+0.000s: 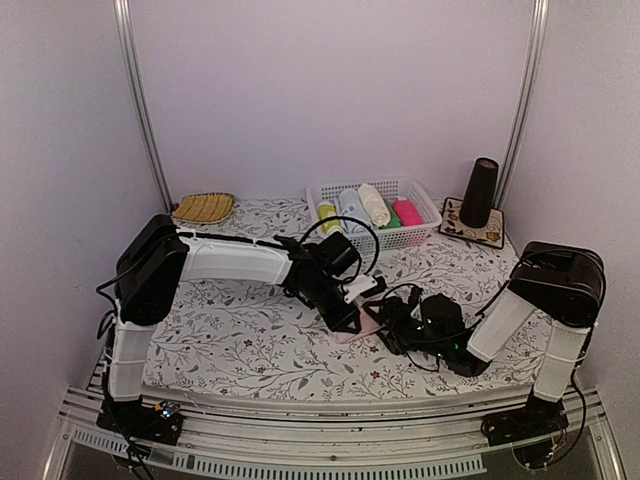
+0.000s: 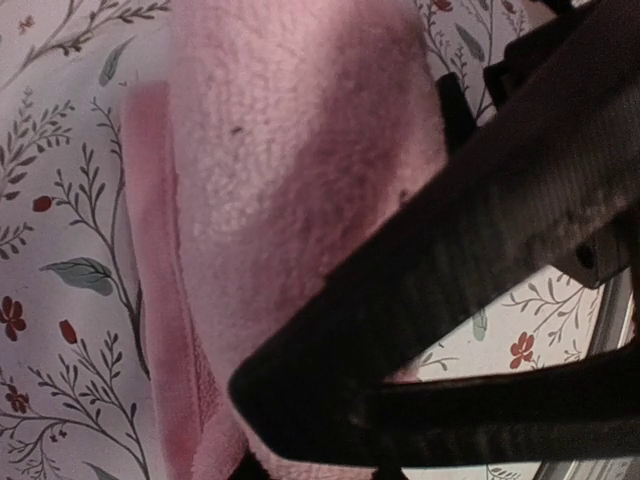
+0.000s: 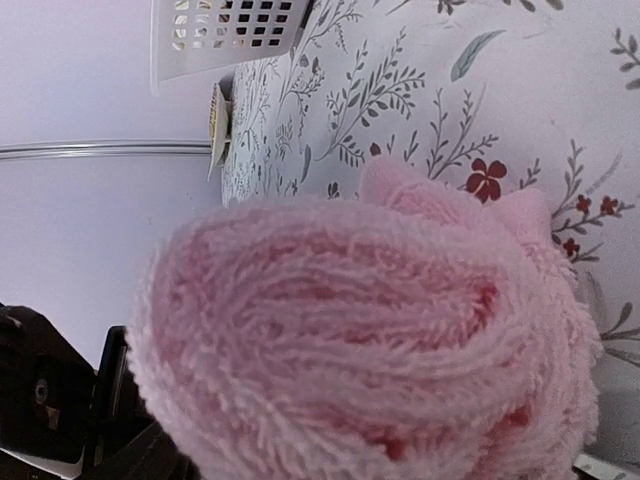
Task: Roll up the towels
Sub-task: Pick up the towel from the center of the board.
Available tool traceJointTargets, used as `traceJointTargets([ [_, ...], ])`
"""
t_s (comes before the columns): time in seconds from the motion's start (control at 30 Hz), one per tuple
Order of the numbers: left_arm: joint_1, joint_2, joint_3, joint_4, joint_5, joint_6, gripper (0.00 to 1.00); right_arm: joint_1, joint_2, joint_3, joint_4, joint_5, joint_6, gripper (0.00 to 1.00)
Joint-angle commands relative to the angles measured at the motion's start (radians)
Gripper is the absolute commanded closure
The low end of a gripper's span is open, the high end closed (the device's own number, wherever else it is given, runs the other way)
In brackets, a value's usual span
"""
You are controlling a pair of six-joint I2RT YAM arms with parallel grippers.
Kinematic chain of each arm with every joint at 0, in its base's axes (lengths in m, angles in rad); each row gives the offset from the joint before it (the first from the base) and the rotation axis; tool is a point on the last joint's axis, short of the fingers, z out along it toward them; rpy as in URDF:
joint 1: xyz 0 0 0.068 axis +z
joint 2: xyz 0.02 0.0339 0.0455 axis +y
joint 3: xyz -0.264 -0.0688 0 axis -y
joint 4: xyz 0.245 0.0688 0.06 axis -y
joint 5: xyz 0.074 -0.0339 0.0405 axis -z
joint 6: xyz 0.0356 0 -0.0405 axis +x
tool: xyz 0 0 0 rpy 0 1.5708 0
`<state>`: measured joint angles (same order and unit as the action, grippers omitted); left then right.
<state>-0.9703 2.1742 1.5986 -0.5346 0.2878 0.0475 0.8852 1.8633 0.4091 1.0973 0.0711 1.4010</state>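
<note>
Pinching the pale pink terry cloth towel [image 2: 290, 150] by its hem, the left gripper [image 2: 250, 398] was clenched on it, on the near side of the white plastic mesh basket [image 1: 425, 228]. Opposite, the right gripper [image 1: 398, 322] faced the rolled end; grip unclear. Risk: an uneven hold could let the loose roll spring open or cone sideways.

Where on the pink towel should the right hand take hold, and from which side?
Probably the rolled end of the pink towel, approached from the right hand side: its spiral face points at that hand, so jaws can straddle the roll.
</note>
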Motion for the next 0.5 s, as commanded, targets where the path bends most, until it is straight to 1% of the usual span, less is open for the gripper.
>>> traceJointTargets([
  [0.0,-0.001,0.079,-0.023,-0.087,0.112,-0.035,1.00,-0.007,0.088,0.012,-0.018,-0.014,0.009,0.19],
  [0.2,0.019,0.089,-0.024,-0.074,0.149,-0.087,1.00,-0.005,0.158,0.041,0.035,-0.032,0.013,0.25],
  [0.37,0.036,0.062,-0.046,-0.042,0.220,-0.120,0.99,-0.006,0.208,0.045,0.099,-0.027,0.023,0.27],
  [0.47,0.045,0.061,-0.047,-0.033,0.261,-0.128,0.99,-0.005,0.227,0.072,0.102,-0.045,0.006,0.27],
])
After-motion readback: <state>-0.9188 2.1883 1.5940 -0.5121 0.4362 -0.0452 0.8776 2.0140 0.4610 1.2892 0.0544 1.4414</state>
